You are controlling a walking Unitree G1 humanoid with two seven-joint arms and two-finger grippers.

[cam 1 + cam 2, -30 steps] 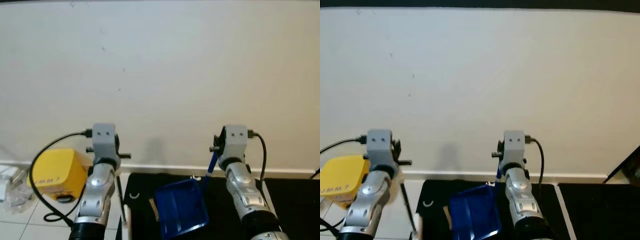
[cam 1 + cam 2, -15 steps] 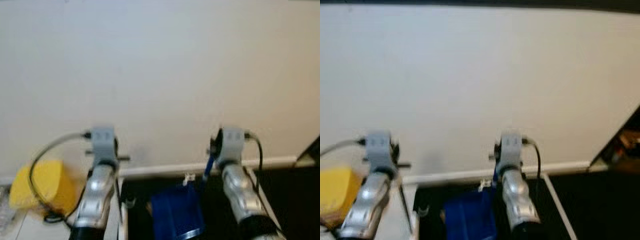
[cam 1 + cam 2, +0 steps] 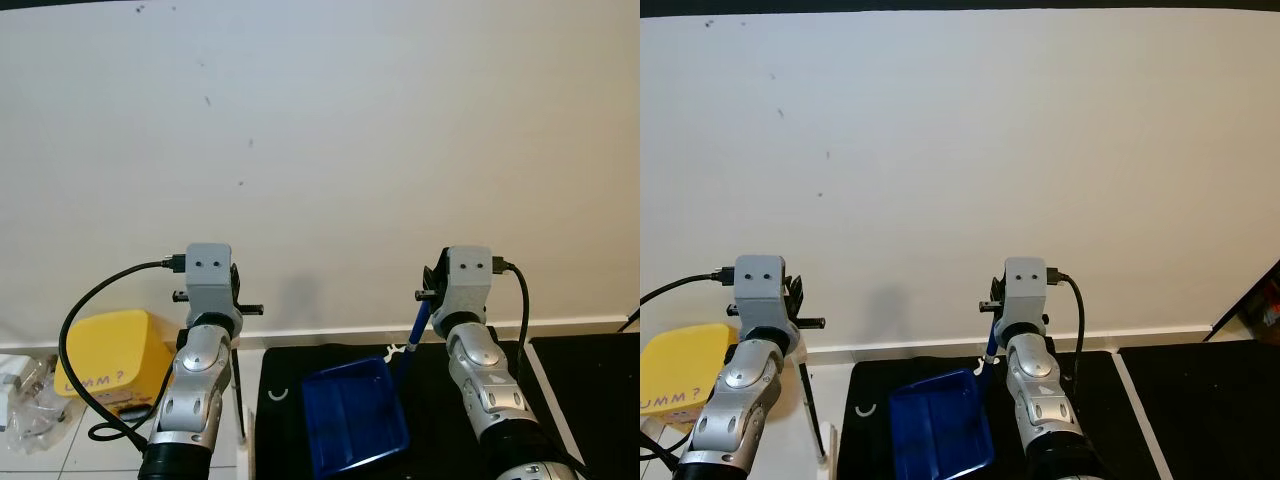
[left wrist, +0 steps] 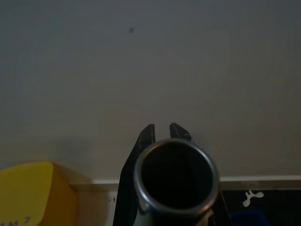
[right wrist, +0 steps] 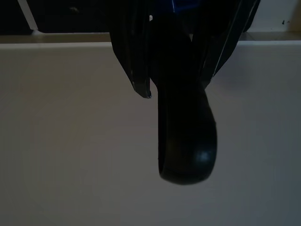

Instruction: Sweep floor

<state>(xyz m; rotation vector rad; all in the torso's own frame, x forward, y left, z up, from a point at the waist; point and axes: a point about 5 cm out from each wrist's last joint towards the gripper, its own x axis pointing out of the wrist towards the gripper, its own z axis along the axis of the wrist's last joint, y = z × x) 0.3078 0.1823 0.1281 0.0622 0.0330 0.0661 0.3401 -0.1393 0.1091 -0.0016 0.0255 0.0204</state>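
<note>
Broom handle [image 4: 175, 176] sits clamped in our left gripper [image 4: 162, 133], dustpan [image 3: 352, 417] handle in our right gripper [image 5: 174, 84] (both closed); we should lower them level to the floor.

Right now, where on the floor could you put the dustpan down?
The black mat to the right of the right arm looks bare, up to the white baseboard. The blue dustpan covers the mat's middle. On the left it is crowded: a yellow box, a cable and clear plastic.
</note>
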